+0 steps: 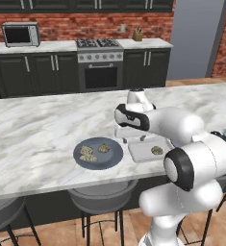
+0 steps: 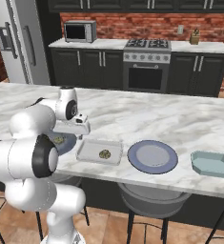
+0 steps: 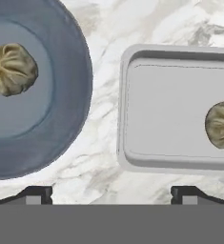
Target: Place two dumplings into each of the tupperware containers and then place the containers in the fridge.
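You see a pale grey tray (image 3: 175, 109) near the worktop's (image 1: 32, 139) front edge, its long side along that edge, holding one pleated beige dumpling (image 3: 221, 125), beside the blue plate (image 1: 98, 158) of dumplings, with your gripper (image 3: 111, 193) above, fingers spread and empty.

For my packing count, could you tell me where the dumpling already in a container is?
In the right base view, the dumpling lies in the pale grey container on the counter, between two blue-grey plates.

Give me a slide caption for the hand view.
Open gripper above marble between dumpling plate and tupperware container holding one dumpling.
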You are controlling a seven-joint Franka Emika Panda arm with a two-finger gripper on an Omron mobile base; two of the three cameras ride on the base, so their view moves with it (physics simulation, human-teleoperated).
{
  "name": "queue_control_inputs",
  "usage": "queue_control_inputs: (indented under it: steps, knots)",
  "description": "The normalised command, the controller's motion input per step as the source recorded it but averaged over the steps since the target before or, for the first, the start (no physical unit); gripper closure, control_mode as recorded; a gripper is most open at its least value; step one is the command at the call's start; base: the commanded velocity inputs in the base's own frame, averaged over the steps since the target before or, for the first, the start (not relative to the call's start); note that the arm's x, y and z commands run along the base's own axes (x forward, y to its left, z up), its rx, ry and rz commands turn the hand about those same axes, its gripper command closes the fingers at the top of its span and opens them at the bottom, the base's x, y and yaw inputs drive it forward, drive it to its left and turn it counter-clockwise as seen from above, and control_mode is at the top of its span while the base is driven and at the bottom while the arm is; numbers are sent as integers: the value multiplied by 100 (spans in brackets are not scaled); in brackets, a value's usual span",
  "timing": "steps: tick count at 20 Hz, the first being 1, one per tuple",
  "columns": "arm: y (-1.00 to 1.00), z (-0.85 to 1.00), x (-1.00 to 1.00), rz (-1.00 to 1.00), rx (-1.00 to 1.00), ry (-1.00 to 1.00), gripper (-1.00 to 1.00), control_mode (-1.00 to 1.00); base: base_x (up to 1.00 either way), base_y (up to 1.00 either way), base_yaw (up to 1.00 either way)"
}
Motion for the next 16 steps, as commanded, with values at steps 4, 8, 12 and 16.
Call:
queue_control_inputs:
  steps: [4,8,12,16]
  knots:
    - [100,4,0,18,0,13,-100,-100,0,0,0]
    - [100,0,0,12,0,10,-100,-100,0,0,0]
    - [79,0,17,8,0,9,-100,-100,0,0,0]
    - [53,0,14,6,1,9,-100,-100,0,0,0]
